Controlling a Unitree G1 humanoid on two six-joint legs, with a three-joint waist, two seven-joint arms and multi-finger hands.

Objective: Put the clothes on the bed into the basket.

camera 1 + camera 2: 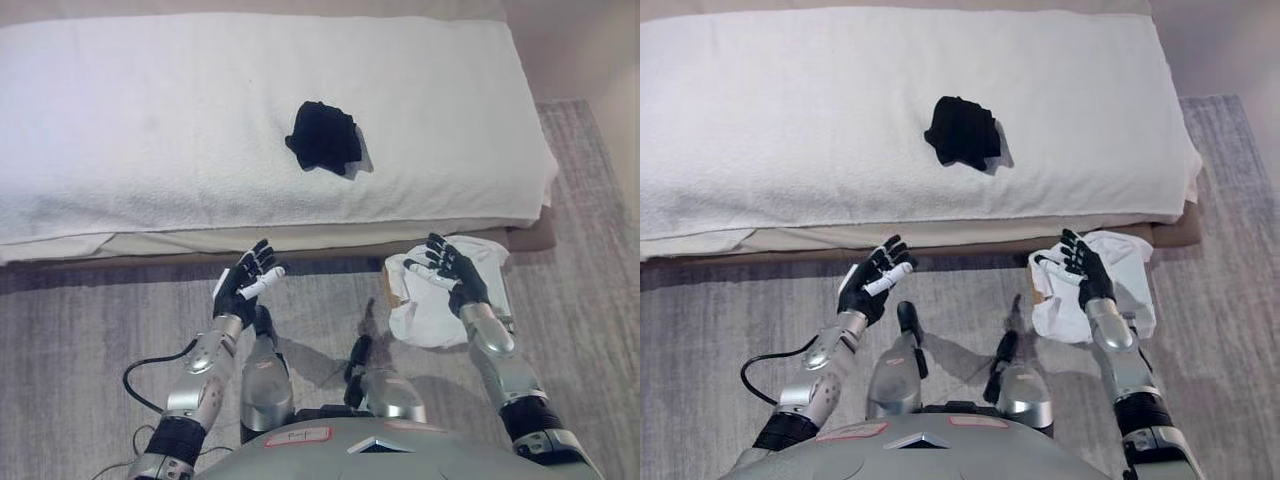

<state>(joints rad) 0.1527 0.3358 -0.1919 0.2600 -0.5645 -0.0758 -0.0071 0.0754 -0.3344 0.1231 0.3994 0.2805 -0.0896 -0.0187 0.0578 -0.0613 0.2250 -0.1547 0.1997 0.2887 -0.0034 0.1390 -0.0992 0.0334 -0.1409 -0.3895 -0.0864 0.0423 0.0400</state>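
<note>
A crumpled black garment (pixel 324 136) lies on the white bed (pixel 150 130), right of its middle. A basket (pixel 394 290) stands on the floor by the bed's near right corner, covered by white cloth (pixel 440 300); only a bit of its brown side shows. My left hand (pixel 245 282) is open and empty above the floor in front of the bed. My right hand (pixel 450 270) is open and empty, held above the white cloth. Both hands are well short of the black garment.
A grey rug (pixel 100 320) covers the floor in front of the bed. The bed's wooden base (pixel 535 236) sticks out at the right corner. Bare floor (pixel 600 50) shows at the far right.
</note>
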